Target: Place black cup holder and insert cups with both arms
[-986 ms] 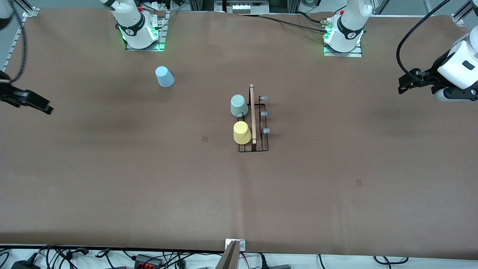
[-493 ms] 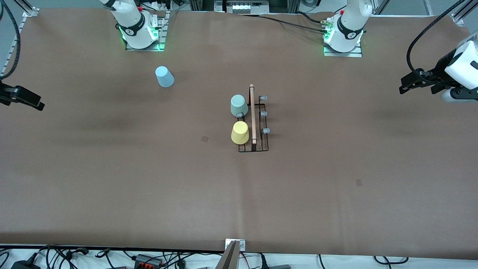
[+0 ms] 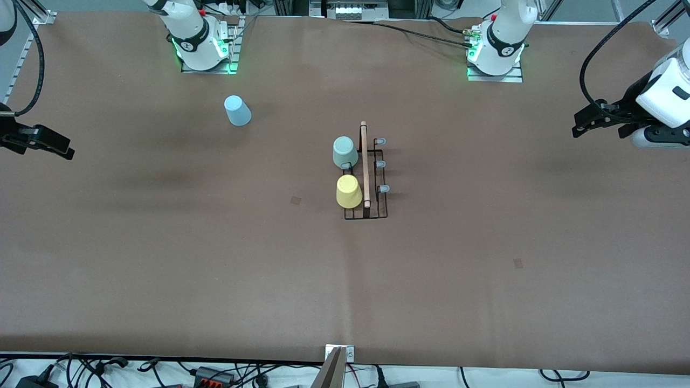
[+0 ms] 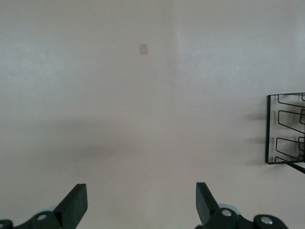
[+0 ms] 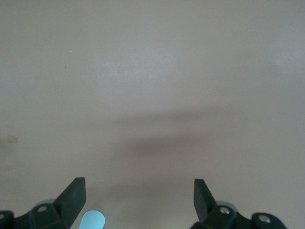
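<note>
Centrally I see the black cup holder [image 3: 366, 180] carrying grey-green cup [image 3: 344, 152] and yellow cup [image 3: 349, 191]; left gripper [image 3: 581, 126] and right gripper [image 3: 63, 150] both released, over bare table ends.

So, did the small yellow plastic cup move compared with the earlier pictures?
Barely: the small yellow plastic cup wobbled away from the light wooden rod handle half a second ago, and now sits where it was first.

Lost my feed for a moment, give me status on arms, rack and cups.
Left end effector and right end effector open, empty, over table ends. Rack mid-table, green cup and yellow cup on it. Blue cup loose, path unobstructed.
</note>
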{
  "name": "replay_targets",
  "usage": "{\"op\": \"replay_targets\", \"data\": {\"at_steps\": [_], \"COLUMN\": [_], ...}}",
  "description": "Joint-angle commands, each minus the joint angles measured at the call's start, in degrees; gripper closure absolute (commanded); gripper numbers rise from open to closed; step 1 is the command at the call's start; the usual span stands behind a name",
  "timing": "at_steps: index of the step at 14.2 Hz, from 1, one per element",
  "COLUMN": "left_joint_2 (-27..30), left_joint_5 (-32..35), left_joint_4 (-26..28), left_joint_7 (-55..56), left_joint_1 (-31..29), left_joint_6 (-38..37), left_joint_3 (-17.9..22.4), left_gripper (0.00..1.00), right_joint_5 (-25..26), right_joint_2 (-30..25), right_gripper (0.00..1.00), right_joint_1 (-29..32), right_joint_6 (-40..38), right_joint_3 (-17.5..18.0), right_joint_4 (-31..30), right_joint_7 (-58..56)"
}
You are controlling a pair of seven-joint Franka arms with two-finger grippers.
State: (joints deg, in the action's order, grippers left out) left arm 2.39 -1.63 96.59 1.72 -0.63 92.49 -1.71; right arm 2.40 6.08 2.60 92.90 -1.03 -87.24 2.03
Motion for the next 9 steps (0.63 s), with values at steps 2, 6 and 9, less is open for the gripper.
{"op": "replay_targets", "data": {"at_steps": [2, 6, 9], "left_joint_2": [4.11, 4.73, 4.46], "left_joint_5": [-0.48, -0.48, -0.48], "left_joint_4": [4.47, 5.36, 5.1], "left_joint_7": [0.04, 0.04, 0.04], "left_joint_1": [-0.33, -0.33, -0.42], "left_joint_6": [2.43, 2.96, 2.96], "left_joint_3": [-0.67, -0.67, -0.67], "left_gripper": [0.0, 0.0, 0.0], "right_joint_5": [0.33, -0.2, -0.46], "right_joint_2": [-2.56, -3.27, -3.18], "right_gripper": [0.0, 0.0, 0.0], "right_joint_1": [-0.49, -0.57, -0.57], "right_joint_6": [-0.62, -0.18, -0.18], "right_joint_3": [-0.82, -0.82, -0.82], "right_joint_4": [-2.49, -3.38, -3.2], "right_joint_7": [-0.97, -0.1, -0.01]}}
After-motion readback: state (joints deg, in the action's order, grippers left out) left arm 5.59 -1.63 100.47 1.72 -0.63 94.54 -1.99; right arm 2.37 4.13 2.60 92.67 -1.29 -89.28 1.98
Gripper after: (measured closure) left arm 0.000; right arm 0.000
